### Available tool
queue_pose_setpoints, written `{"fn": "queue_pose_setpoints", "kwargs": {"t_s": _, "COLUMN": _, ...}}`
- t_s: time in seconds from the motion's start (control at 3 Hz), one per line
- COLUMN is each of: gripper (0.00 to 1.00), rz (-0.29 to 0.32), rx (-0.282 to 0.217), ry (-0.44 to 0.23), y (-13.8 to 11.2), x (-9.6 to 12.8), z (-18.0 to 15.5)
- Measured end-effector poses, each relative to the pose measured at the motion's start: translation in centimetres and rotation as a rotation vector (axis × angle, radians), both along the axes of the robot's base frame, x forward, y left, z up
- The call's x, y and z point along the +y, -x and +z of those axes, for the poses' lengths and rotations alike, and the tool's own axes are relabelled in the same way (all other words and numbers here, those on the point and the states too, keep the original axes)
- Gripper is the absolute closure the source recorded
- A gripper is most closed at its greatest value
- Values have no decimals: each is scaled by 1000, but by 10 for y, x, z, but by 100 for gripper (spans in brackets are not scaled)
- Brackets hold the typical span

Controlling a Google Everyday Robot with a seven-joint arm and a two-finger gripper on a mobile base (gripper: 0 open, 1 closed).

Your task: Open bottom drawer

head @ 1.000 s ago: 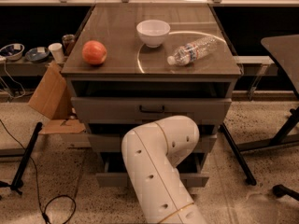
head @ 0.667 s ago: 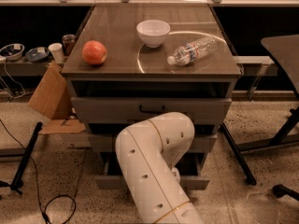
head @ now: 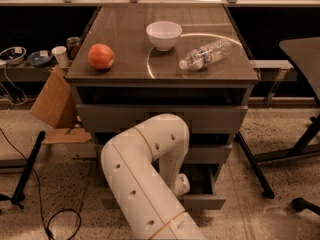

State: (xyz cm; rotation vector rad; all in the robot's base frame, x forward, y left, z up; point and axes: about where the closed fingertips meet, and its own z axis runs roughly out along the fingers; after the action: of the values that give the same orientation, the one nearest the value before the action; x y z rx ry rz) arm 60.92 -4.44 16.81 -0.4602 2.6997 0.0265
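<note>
The flat grey bottom drawer (head: pixel 212 202), lowest in the cabinet, is standing partly out, so pulling appears underway. The gripper is lying hidden behind the white jointed arm at the drawer's centre, and its grip cannot be told. The next move is calling for a straight outward pull.

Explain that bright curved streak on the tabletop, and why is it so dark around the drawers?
Camera view: the streak is glare on the glossy tabletop, arcing past the bowl. Camera view: the drawers lie in the top's shadow, where the pincer sits at the bottom drawer.
</note>
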Motion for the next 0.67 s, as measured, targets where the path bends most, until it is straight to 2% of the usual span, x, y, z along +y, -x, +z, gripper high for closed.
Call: {"fn": "queue_pose_setpoints", "kwargs": {"t_s": 0.67, "gripper": 100, "rz": 180, "rx": 106, "ry": 127, "y": 18, "x": -2, "z": -2}}
